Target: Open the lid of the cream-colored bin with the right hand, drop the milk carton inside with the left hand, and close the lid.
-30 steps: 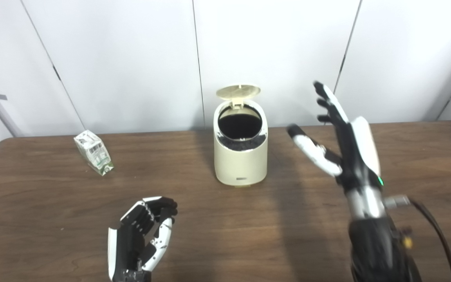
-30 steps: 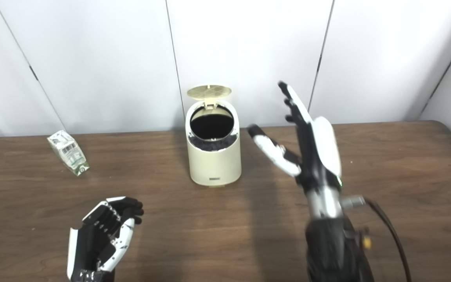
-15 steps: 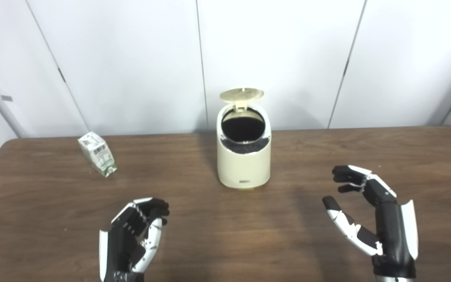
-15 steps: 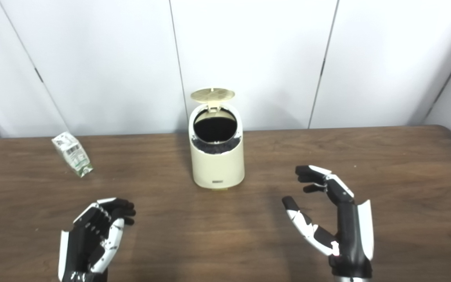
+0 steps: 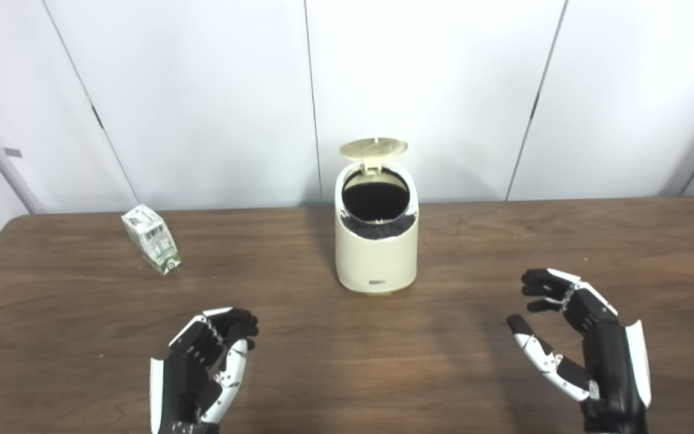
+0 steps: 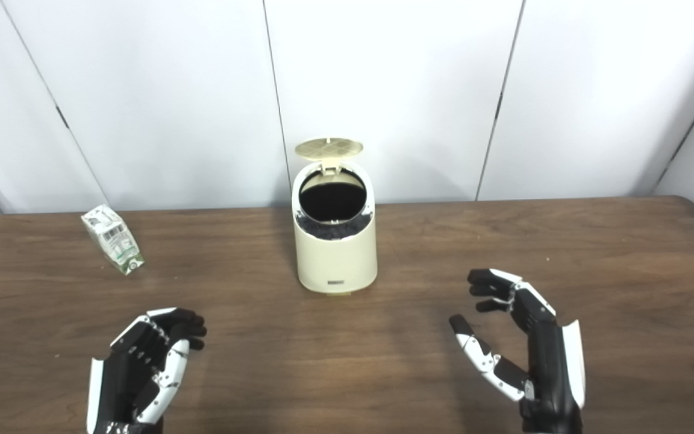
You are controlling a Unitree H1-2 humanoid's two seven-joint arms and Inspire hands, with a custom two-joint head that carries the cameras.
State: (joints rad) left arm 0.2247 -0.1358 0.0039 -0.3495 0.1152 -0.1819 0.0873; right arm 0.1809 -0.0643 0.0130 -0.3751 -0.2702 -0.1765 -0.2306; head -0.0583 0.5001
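Standing mid-table, the smooth rounded cream-colored bin [image 5: 376,253] has its round lid [image 5: 374,147] flipped up; its small front label is unreadable. A green-printed milk carton [image 5: 150,239] lies tilted far left. Left hand [image 5: 202,367] and right hand [image 5: 588,343] hover empty, the left's fingers curled nearly shut, the right's loosely curled apart from the thumb.

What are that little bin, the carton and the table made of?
The bin looks like smooth matte plastic: an even cream shell with rounded moulded edges. The milk carton seems to be printed coated paperboard, folded and creased. The table shows dark wood grain with a dull sheen; whether solid wood or laminate can't be told.
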